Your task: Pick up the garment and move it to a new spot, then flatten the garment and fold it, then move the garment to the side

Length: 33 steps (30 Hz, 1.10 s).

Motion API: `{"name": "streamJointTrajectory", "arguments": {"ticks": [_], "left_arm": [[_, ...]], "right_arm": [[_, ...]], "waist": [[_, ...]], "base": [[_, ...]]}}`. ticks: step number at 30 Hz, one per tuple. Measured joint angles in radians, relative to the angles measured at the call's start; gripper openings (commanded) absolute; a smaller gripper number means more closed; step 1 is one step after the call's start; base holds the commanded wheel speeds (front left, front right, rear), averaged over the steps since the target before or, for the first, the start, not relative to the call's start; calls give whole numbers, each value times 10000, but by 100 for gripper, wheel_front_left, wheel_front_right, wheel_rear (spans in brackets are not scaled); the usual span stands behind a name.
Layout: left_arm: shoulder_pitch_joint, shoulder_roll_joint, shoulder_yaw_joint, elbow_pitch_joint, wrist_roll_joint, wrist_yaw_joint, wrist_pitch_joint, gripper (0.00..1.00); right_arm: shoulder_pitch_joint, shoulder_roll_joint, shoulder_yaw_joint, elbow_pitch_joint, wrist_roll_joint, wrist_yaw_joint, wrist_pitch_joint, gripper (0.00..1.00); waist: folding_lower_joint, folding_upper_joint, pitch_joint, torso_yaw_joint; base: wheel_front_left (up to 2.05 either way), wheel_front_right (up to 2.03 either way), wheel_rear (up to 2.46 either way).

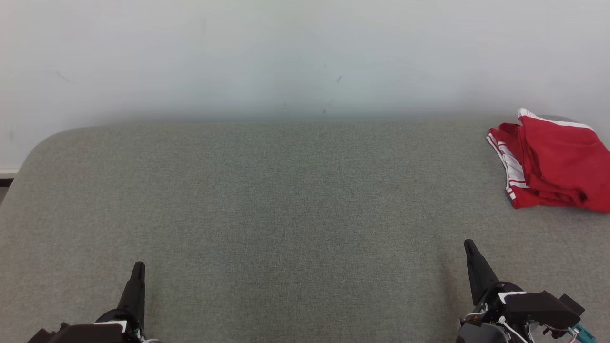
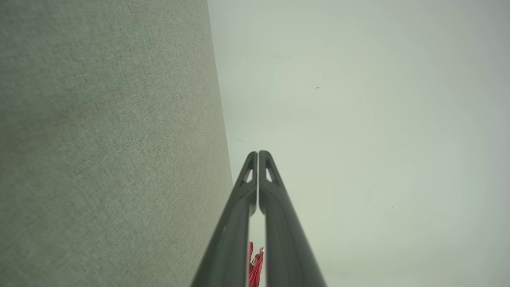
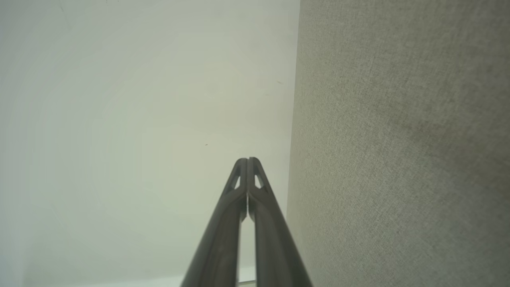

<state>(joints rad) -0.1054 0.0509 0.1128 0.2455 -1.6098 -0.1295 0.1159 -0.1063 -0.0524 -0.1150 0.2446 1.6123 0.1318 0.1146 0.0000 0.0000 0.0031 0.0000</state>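
Both pincers, left pincer (image 1: 137, 276) and right pincer (image 1: 472, 252), sit closed and empty near the bench (image 1: 267, 200) front edge, garment (image 1: 553, 162) folded-ish at the far right corner, so I'd say just back off cleanly without snagging it.

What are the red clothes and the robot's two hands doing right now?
red garment: lying folded at the table's far right, touched by nothing.
left gripper: shut, empty, off the garment.
right gripper: shut, empty, off the garment.
grey table: cloth-covered, flat.
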Motion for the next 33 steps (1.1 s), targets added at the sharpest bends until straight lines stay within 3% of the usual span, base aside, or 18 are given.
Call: {"name": "streamJointTrajectory", "arguments": {"ticks": [33], "left_arm": [[-10, -2, 0, 0, -2, -2, 0, 0]], "right_arm": [[-1, 2, 2, 4, 0, 0, 0, 0]], "waist": [[0, 0, 0, -1]], "base": [[0, 0, 0]]}}
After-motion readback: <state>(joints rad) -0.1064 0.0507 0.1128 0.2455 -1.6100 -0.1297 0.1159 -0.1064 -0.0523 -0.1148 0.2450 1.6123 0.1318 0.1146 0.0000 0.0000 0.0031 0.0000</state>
